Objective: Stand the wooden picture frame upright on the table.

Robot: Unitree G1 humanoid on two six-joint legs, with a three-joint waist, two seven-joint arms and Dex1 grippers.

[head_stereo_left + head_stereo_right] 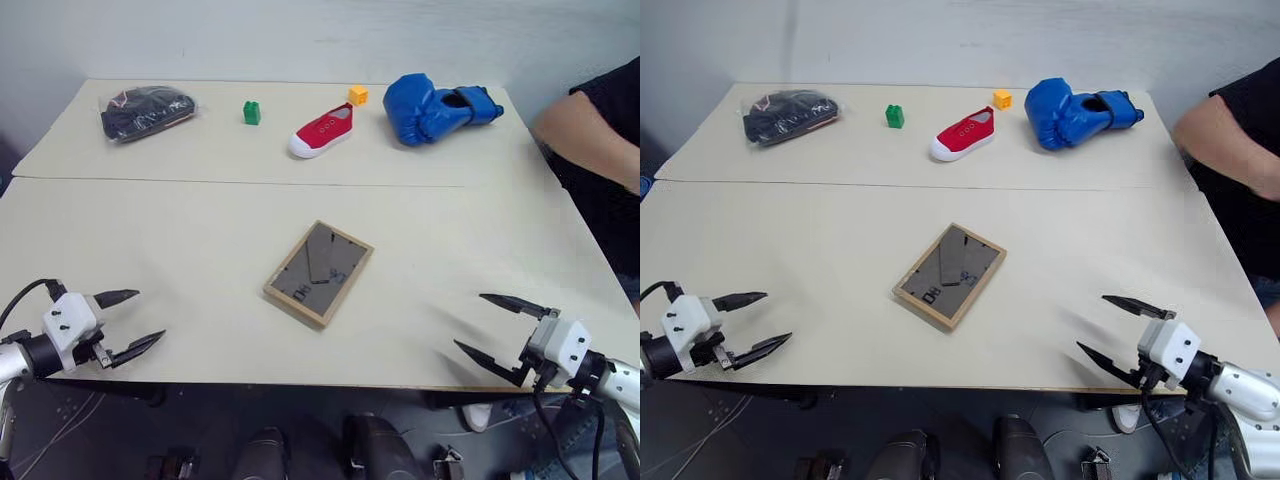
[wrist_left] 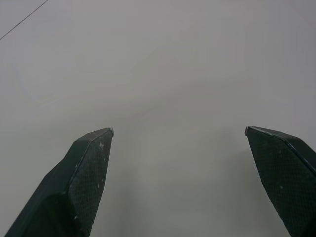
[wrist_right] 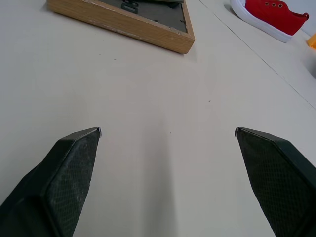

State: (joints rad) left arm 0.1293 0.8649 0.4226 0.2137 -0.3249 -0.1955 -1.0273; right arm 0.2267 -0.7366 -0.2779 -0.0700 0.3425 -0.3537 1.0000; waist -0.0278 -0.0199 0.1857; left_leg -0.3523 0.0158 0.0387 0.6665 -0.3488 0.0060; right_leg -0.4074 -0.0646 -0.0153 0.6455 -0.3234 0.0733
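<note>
both fingers [image 1: 128, 322] spread, wooden picture frame [image 1: 318, 273] flat between, apart.

Frame [image 1: 318, 273] lies back up, picture side hidden against the table [image 1: 200, 240]. Right wrist view cuts off most of the frame and the red shoe [image 3: 271, 17]. Person's arm [image 1: 590, 130] at the table's right edge is cropped. Bag [image 1: 146, 110] contents unreadable.
</note>
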